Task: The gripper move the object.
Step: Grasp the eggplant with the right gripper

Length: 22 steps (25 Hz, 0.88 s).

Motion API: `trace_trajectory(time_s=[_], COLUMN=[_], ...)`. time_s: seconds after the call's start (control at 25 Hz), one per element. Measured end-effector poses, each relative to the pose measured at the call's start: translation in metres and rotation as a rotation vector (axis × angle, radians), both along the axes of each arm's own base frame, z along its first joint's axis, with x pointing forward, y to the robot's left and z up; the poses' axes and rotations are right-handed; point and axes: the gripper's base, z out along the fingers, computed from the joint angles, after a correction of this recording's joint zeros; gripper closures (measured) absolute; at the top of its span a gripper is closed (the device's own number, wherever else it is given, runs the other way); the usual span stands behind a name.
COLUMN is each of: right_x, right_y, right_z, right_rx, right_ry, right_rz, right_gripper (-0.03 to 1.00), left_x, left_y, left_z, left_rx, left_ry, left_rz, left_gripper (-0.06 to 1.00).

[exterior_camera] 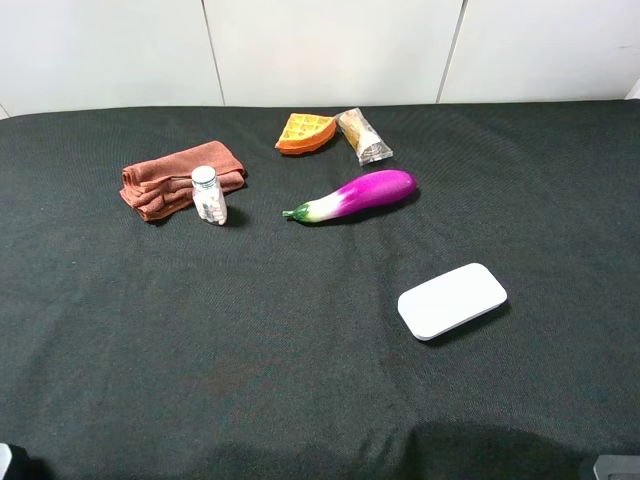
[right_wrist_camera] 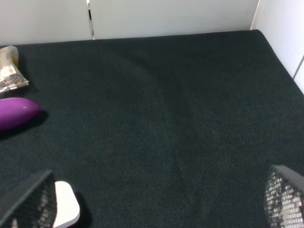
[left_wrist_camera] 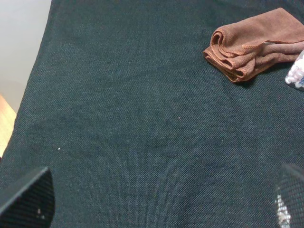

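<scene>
The toy eggplant lies on the black cloth at centre back, purple end to the right, green stem to the left. Its purple end also shows in the right wrist view. My left gripper is open over bare cloth at the front left, far from the eggplant. My right gripper is open over bare cloth at the front right, with one finger overlapping the white case in its wrist view. Both grippers are empty. In the high view only small bits of the arms show at the bottom corners.
A flat white case lies at right of centre. An orange waffle wedge and a wrapped snack lie behind the eggplant. A folded brown cloth and a small white bottle sit at back left.
</scene>
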Motion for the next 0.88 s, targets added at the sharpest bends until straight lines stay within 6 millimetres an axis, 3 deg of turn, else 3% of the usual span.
trace_trajectory(time_s=[0.88], right_x=[0.0070], right_y=[0.0006], right_z=[0.0059], right_rx=[0.011], right_ry=[0.026], right_rz=[0.006], right_gripper=[0.31], left_x=[0.0000], left_y=[0.0000], left_z=[0.0000], left_rx=[0.000], left_ry=[0.000], left_rz=[0.000], left_gripper=[-0.01])
